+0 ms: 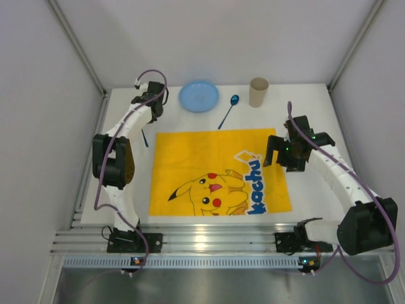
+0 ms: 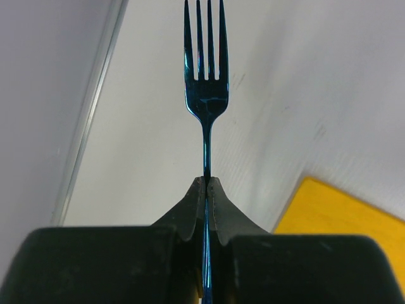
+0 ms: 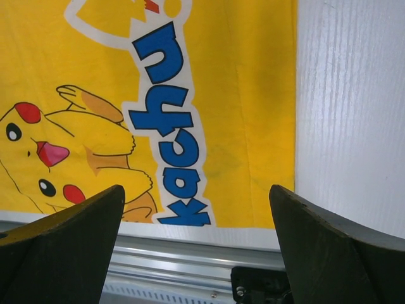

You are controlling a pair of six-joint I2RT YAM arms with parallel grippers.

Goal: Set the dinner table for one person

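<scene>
Top external view: the white dinner table (image 1: 183, 122) carries a yellow Pikachu mat (image 1: 190, 164) at its centre, with a blue plate (image 1: 199, 95) at the mat's 12 o'clock, a blue spoon (image 1: 228, 111) and a beige cup (image 1: 258, 92) toward 1 o'clock, and a silver rail (image 1: 209, 240) at 6 o'clock. The left pincer (image 2: 207, 183) sits at the mat's 10 o'clock, above bare tabletop, clamped narrowly on the handle of a blue fork (image 2: 205, 95) whose tines point to 12 o'clock in the left wrist view; whether the fork touches the table cannot be told. The right pincer (image 3: 196, 209) is spread wide above the mat's right edge, with bare table at its 3 o'clock.
</scene>
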